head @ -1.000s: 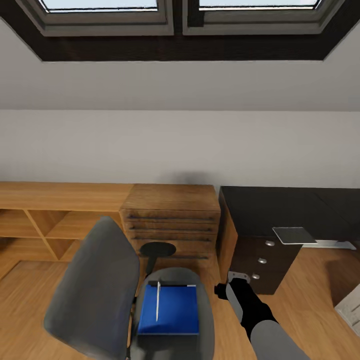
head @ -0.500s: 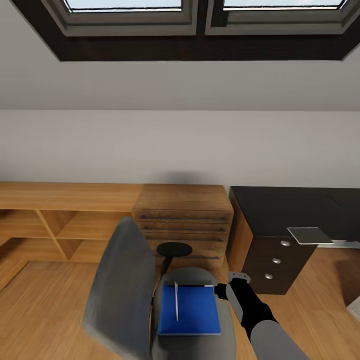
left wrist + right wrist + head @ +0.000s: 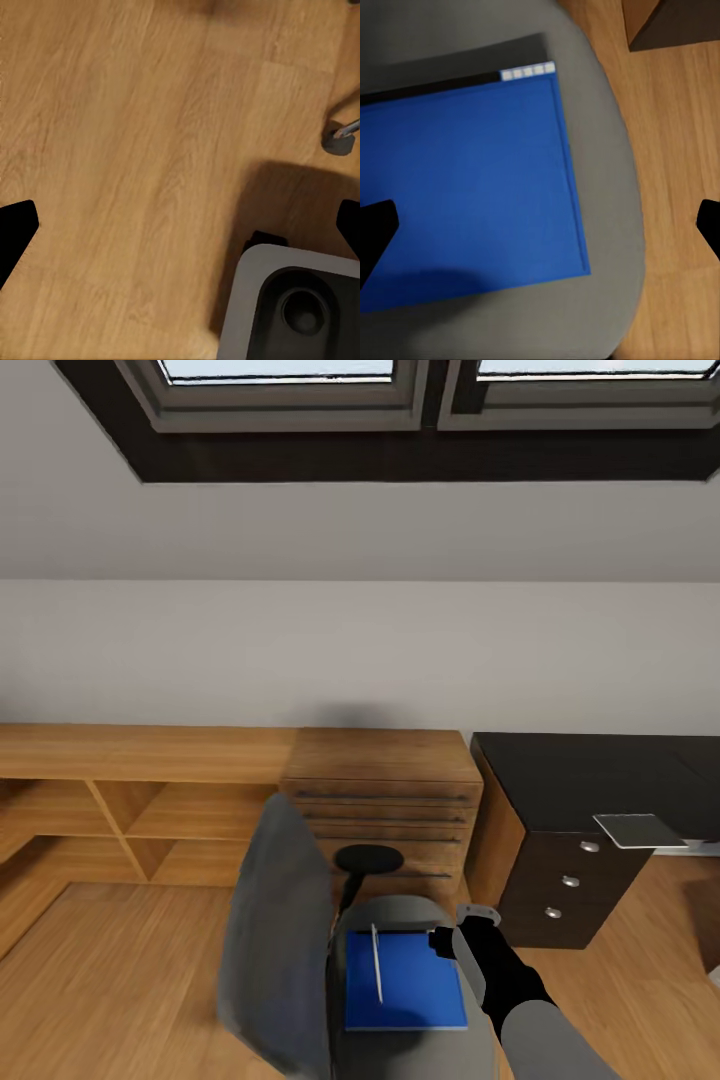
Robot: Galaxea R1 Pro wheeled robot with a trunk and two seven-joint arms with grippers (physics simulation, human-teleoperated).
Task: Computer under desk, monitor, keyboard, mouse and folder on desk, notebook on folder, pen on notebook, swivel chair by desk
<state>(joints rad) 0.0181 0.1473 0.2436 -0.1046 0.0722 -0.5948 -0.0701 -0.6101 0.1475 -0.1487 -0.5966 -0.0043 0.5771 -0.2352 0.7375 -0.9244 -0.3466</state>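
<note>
The grey swivel chair [image 3: 290, 960] stands on the wooden floor with its back turned left. On its seat lies the blue folder [image 3: 405, 982] [image 3: 465, 195], and the thin pale pen [image 3: 377, 962] rests on the folder. My right gripper [image 3: 442, 942] [image 3: 542, 229] hovers open just above the folder's right edge, nothing between its fingers. The black desk [image 3: 590, 770] is at the right, and a greyish notebook [image 3: 638, 830] sits at its front edge. My left gripper [image 3: 182, 229] is open over bare floor.
Low wooden shelving [image 3: 150, 800] and a wooden drawer chest [image 3: 385, 790] run along the back wall. The desk's black drawer unit [image 3: 560, 880] is right of the chair. A chair castor [image 3: 339, 139] and a grey rounded housing [image 3: 292, 307] show below the left gripper.
The head view has shifted, so all furniture sits further right in the picture. The chair and folder now lie directly under my right gripper, which had been beside the seat.
</note>
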